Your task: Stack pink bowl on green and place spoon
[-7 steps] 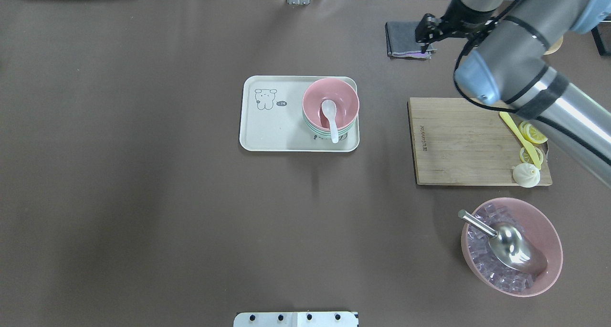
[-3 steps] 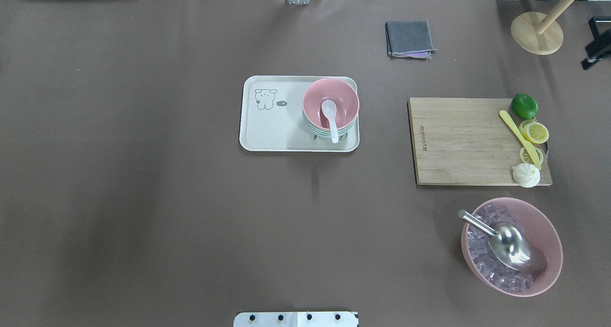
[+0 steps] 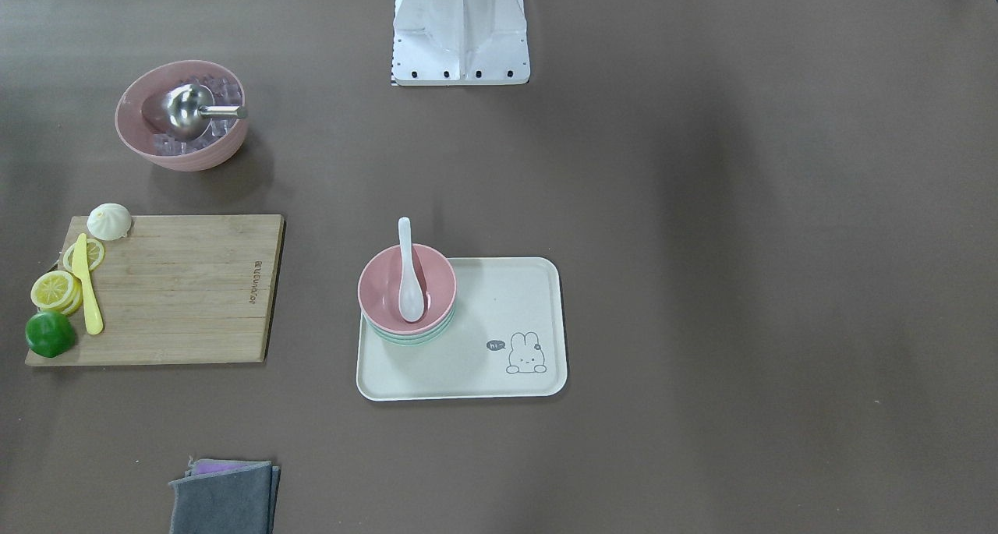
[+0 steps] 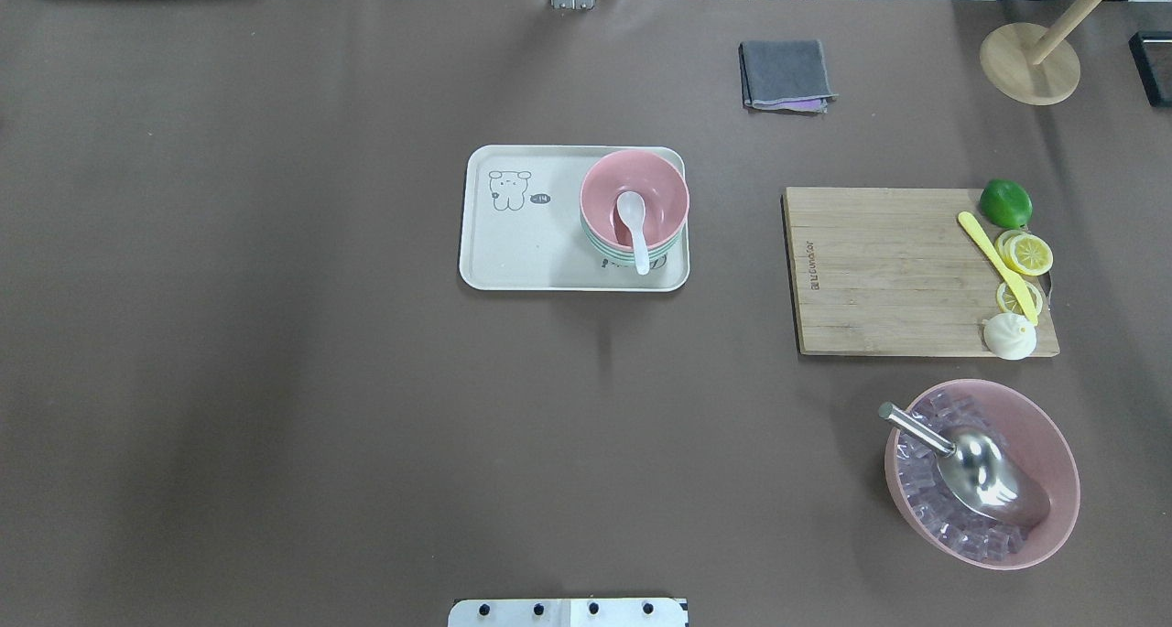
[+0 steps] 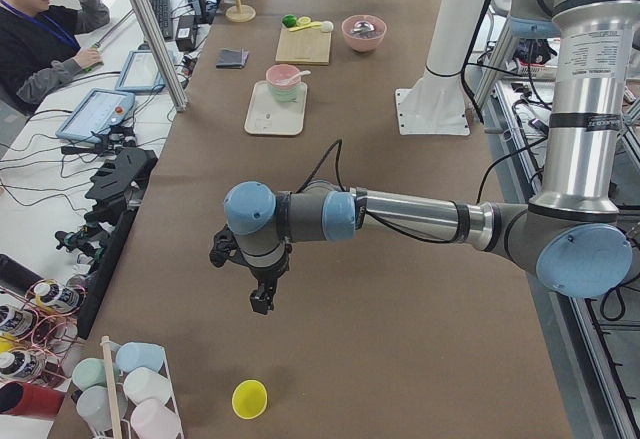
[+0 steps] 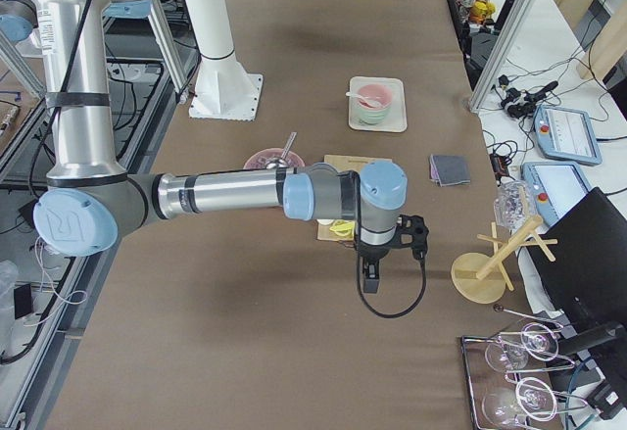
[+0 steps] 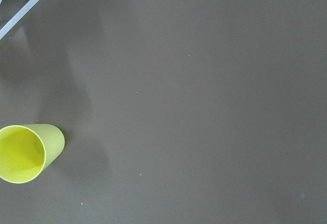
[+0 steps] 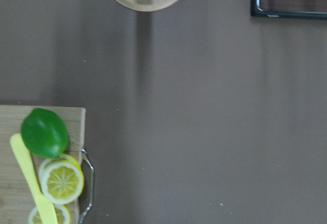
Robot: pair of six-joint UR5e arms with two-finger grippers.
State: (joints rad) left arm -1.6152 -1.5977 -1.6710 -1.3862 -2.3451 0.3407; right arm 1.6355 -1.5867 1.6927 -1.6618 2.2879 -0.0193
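The pink bowl (image 4: 655,188) sits nested on the green bowl (image 4: 593,245) at the right end of the cream tray (image 4: 522,252). The white spoon (image 4: 634,229) lies in the pink bowl with its handle over the rim. The front-facing view shows the same stack (image 3: 382,284), spoon (image 3: 408,277) and tray (image 3: 483,362). Neither gripper shows in the overhead or front views. The left gripper (image 5: 262,299) hangs over bare table far from the tray. The right gripper (image 6: 370,278) hangs beyond the cutting board. I cannot tell whether either is open or shut.
A wooden cutting board (image 4: 879,270) carries a lime (image 4: 1005,203), lemon slices, a yellow knife and a bun. A large pink bowl (image 4: 1053,453) holds ice and a metal scoop. A grey cloth (image 4: 786,75) and a wooden stand base (image 4: 1028,64) lie at the back. A yellow cup (image 7: 23,152) lies under the left wrist.
The right arm has swung out of the overhead view to the right, uncovering the lime and the stand base. The bowls, spoon and tray have not moved.
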